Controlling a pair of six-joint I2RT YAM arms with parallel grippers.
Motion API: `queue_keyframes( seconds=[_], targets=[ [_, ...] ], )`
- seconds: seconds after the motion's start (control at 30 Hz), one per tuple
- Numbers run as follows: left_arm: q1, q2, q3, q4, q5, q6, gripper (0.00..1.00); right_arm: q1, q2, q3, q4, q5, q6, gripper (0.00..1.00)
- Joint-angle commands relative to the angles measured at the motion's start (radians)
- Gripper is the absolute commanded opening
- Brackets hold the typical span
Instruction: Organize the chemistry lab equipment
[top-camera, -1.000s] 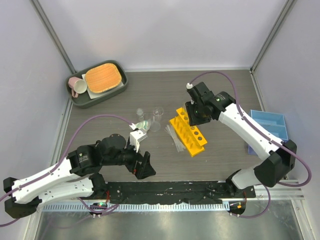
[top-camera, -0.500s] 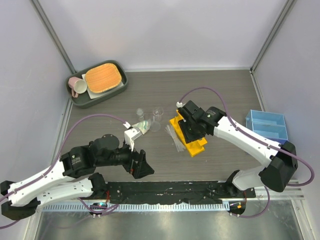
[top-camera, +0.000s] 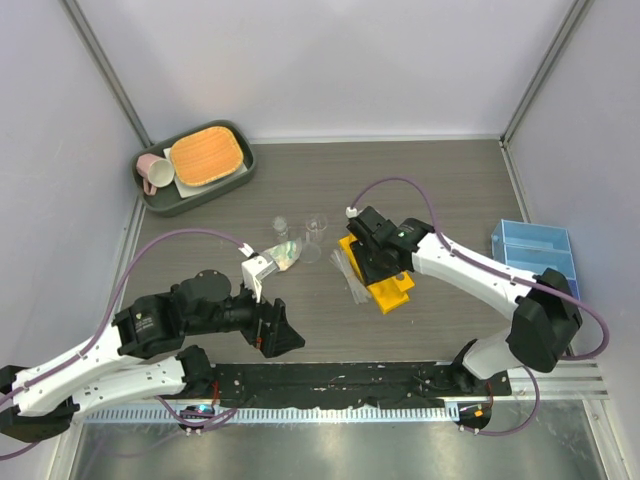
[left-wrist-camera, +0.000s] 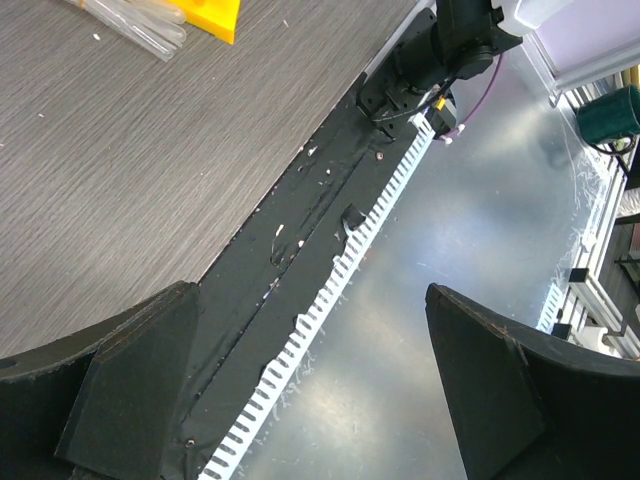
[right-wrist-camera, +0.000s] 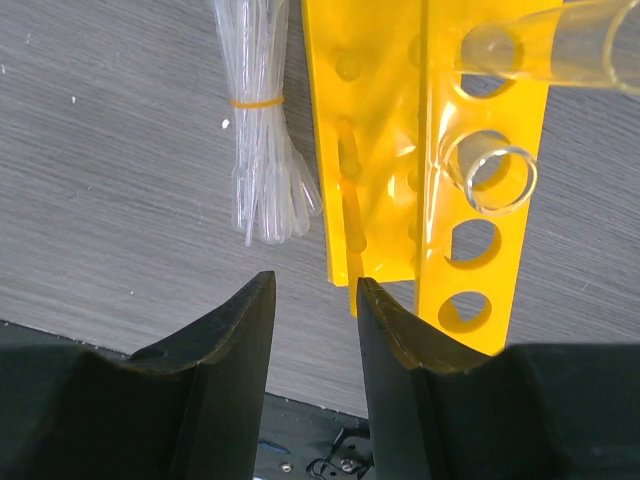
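Yellow-orange test tube rack (right-wrist-camera: 385, 160) sits beneath the right tool (right-wrist-camera: 315, 283), whose jaws stand part-open astride its end; the left tool (left-wrist-camera: 310, 292) gapes wide, empty.

Hovers with left tool (left-wrist-camera: 310, 300) spread wide, dark fingers (left-wrist-camera: 130, 390) filling both lower corners. Looks down on grey table (left-wrist-camera: 120, 180), black edge strip (left-wrist-camera: 300, 230) and white toothed rail (left-wrist-camera: 330, 290). Catches yellow rack corner (left-wrist-camera: 218, 15) just beside clear pipette bundle (left-wrist-camera: 140, 22) at top.

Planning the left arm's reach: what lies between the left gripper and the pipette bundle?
Only bare table. The top view shows nothing between the left gripper and the pipette bundle.
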Motion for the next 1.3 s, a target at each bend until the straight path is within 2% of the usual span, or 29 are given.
queue_keyframes(
  seconds=[0.0, 0.4, 0.63, 0.8, 1.03, 1.27],
  targets=[
    [0.005, -0.004, 0.026, 0.000, -0.008, 0.002, 1.00, 0.004, 0.020, 0.002, 0.055, 0.061, -0.016, 0.44],
    [0.005, 0.006, 0.031, -0.011, -0.017, 0.008, 1.00, 0.004, 0.073, -0.006, 0.092, 0.094, -0.037, 0.43],
    [0.005, 0.009, 0.028, -0.014, -0.018, 0.010, 1.00, 0.004, 0.079, -0.020, 0.103, 0.095, -0.036, 0.26],
    [0.005, 0.014, 0.028, -0.011, -0.015, 0.010, 1.00, 0.005, 0.080, -0.032, 0.104, 0.103, -0.037, 0.24],
    [0.005, 0.014, 0.028, -0.014, -0.015, 0.007, 1.00, 0.002, 0.089, -0.035, 0.106, 0.133, -0.036, 0.09],
    [0.005, 0.003, 0.034, -0.029, -0.017, 0.002, 1.00, -0.058, 0.111, -0.034, 0.123, 0.123, -0.028, 0.01]
  ],
)
